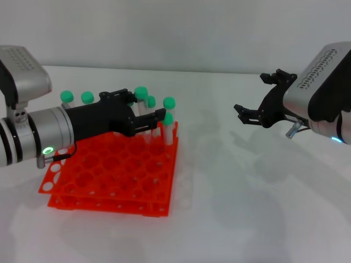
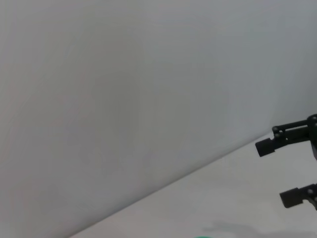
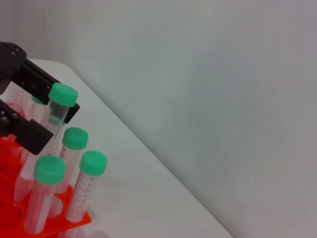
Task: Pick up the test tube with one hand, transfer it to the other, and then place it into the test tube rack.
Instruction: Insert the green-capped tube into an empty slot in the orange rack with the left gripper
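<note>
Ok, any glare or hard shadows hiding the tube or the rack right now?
Head view: even light, no glare on the test tube rack; only soft shadows on the table beside it and under the right gripper. Right wrist view: the test tube between the left gripper's jaws is evenly lit, no glare on its cap. Left wrist view: mostly plain wall, one faint shadow on the table.

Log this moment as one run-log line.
left claw: open at test tube, over test tube rack | right claw: open, empty, off beside the rack | placement: pending
</note>
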